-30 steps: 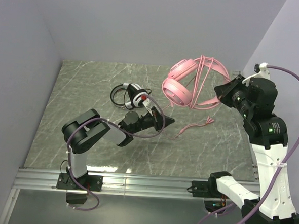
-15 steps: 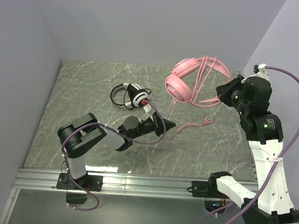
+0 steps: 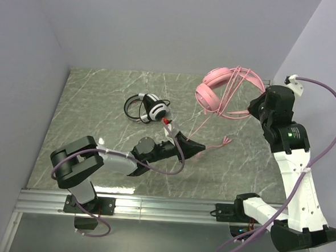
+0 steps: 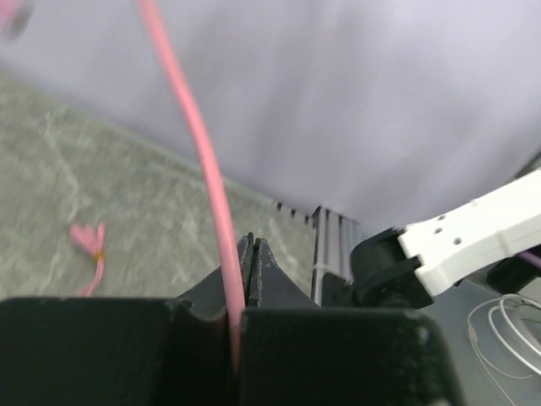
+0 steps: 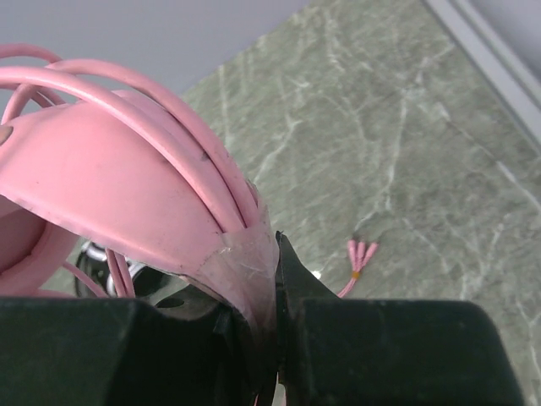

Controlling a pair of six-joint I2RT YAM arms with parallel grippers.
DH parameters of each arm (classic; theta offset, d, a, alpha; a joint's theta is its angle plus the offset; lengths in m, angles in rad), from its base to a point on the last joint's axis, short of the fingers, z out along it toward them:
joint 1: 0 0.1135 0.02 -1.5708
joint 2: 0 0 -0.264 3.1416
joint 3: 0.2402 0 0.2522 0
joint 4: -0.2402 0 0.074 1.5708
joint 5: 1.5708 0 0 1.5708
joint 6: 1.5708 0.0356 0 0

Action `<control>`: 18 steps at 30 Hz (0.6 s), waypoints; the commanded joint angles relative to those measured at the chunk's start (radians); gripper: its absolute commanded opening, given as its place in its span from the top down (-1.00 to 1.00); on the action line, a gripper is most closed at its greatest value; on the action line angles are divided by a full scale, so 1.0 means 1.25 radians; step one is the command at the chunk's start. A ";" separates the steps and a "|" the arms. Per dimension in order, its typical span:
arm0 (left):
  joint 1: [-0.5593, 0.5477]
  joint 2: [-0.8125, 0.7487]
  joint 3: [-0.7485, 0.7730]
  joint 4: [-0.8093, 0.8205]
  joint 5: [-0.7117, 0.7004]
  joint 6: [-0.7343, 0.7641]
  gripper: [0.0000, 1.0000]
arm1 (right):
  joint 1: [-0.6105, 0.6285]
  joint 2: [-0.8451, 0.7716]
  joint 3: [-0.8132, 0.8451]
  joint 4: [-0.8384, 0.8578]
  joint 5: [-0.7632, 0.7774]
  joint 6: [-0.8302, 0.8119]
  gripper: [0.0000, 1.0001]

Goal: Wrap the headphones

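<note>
The pink headphones (image 3: 219,86) hang above the table's back right, several turns of pink cable lying over their headband (image 5: 127,182). My right gripper (image 3: 252,110) (image 5: 272,254) is shut on the taped end of that headband. The pink cable (image 3: 205,120) (image 4: 203,161) runs down from it to my left gripper (image 3: 200,146) (image 4: 251,247), which is shut with the cable caught along its left finger. The cable's plug end (image 3: 223,143) (image 5: 359,254) (image 4: 91,245) lies on the table. The black and white headphones (image 3: 147,107) rest mid-table with their black cable bundled around them.
The green marble table (image 3: 100,110) is walled at the back and on both sides. Its metal front rail (image 3: 163,205) carries the arm bases. The left arm lies low across the table's middle front.
My right gripper has carried the pink headphones to the right and a little lower. The left arm has stretched out to the right and nearer, drawing the pink cable along.
</note>
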 commanded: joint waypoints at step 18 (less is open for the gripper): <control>-0.155 -0.145 0.406 -0.902 -0.027 0.244 0.93 | -0.009 0.024 -0.122 0.157 0.273 0.008 1.00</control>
